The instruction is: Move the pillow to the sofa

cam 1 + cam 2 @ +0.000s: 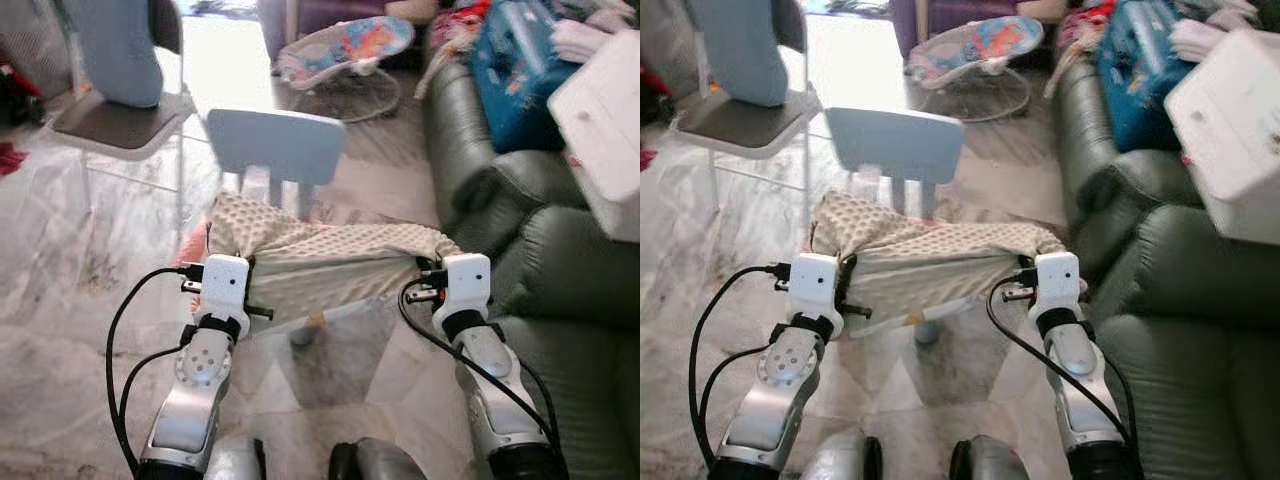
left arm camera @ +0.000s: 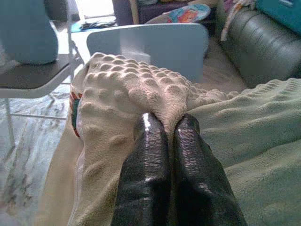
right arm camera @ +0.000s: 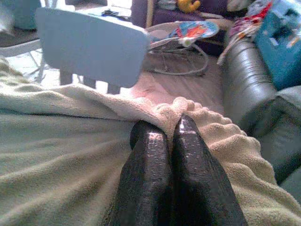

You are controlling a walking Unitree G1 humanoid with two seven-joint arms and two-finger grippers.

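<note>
A cream pillow point(image 1: 320, 258) with a bumpy, dotted cover hangs stretched between my two arms above the floor. My left gripper point(image 2: 165, 123) is shut on a bunched fold at the pillow's left end point(image 2: 136, 89). At the other end my right gripper point(image 3: 170, 126) is shut on the pillow's right corner point(image 3: 207, 123). The dark green leather sofa point(image 1: 560, 280) runs along my right side, its seat next to my right arm.
A small pale blue chair point(image 1: 276, 146) stands just beyond the pillow. A folding chair with a blue cushion point(image 1: 120, 110) is at far left, a baby bouncer point(image 1: 345, 60) further back. A blue bag point(image 1: 520, 70) and a white box point(image 1: 605, 130) lie on the sofa.
</note>
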